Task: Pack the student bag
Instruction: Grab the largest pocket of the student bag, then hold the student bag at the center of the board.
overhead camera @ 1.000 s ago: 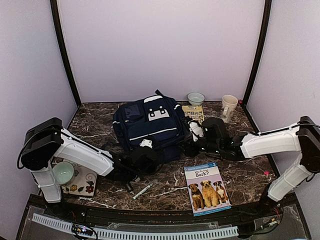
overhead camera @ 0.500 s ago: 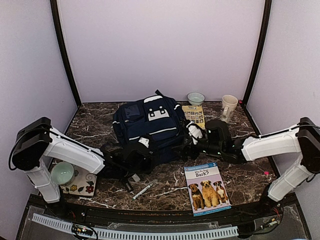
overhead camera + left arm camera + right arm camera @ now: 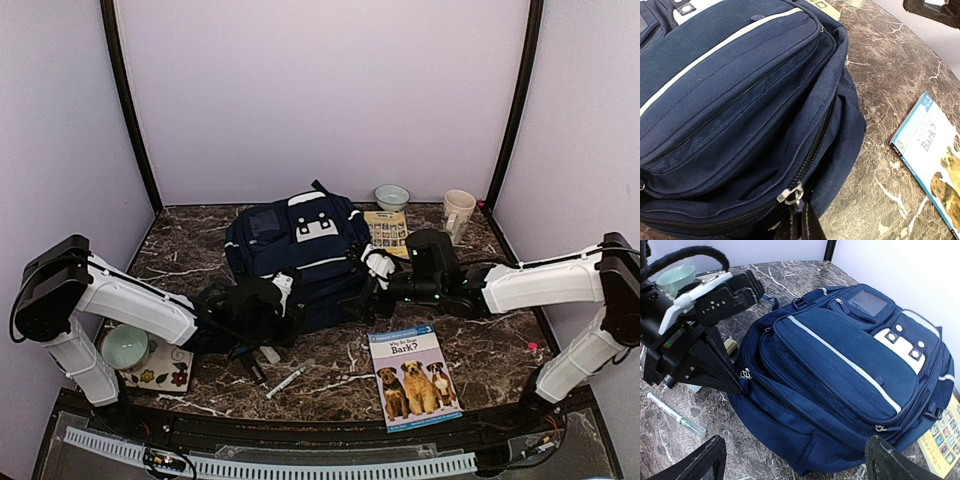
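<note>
The student bag (image 3: 298, 248), a navy backpack with white stripes, lies flat in the middle of the table. My left gripper (image 3: 283, 297) is at its near edge, shut on the fabric tab of a zipper pull (image 3: 792, 194). In the left wrist view the gripper (image 3: 801, 222) shows as two dark fingers pressed together under the metal slider. My right gripper (image 3: 366, 277) is open and empty by the bag's right side. In the right wrist view its fingertips (image 3: 696, 460) stand wide apart in front of the bag (image 3: 840, 375), and the zipper pull (image 3: 744, 375) shows in the left gripper.
A dog book (image 3: 413, 375) lies near the front right. A marker pen (image 3: 288, 379) and a small eraser (image 3: 268, 354) lie in front of the bag. A picture card (image 3: 387, 228), green bowl (image 3: 392, 196) and mug (image 3: 459, 212) are at the back right. A cup (image 3: 127, 346) sits front left.
My left gripper has moved left along the bag's near edge with the zipper pull in it. My right gripper has moved a little left and back, toward the bag's right side.
</note>
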Tool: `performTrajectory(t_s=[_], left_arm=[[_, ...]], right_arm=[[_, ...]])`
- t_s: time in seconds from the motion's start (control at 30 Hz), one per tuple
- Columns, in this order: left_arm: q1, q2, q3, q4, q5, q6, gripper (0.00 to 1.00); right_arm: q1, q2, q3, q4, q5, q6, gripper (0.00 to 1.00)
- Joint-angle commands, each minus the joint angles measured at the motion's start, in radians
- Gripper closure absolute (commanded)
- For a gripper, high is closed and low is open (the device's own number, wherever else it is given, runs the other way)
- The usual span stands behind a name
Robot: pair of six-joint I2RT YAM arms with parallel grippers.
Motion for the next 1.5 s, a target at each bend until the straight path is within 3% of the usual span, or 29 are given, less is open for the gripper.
performTrajectory(t_s=[0.0,0.6,0.83,1.0,1.23,1.47], left_arm=[[0.000,-0.055,-0.016,0.045,0.066,0.056,1.00],[0.000,-0.081,-0.052,0.094,0.155,0.079,1.00],[0.000,-0.085,-0.050,0.090,0.168,0.084,1.00],[0.000,-0.094,-0.046,0.082,0.172,0.087,1.00],[0.000,-0.111,-0.045,0.066,0.160,0.088,1.00],[0.000,-0.125,-0.041,0.009,0.085,0.062,1.00]], right_arm=[[-0.002,0.027,0.038,0.006,-0.065,-0.128,0.03],[-0.012,0.243,0.228,-0.100,-0.152,-0.277,0.18],[-0.021,0.307,0.243,-0.083,-0.168,-0.249,0.39],[-0.031,0.325,0.225,-0.070,-0.159,-0.234,0.68],[-0.044,0.332,0.200,-0.058,-0.161,-0.221,0.97],[-0.052,0.326,0.175,-0.023,-0.136,-0.199,1.00]])
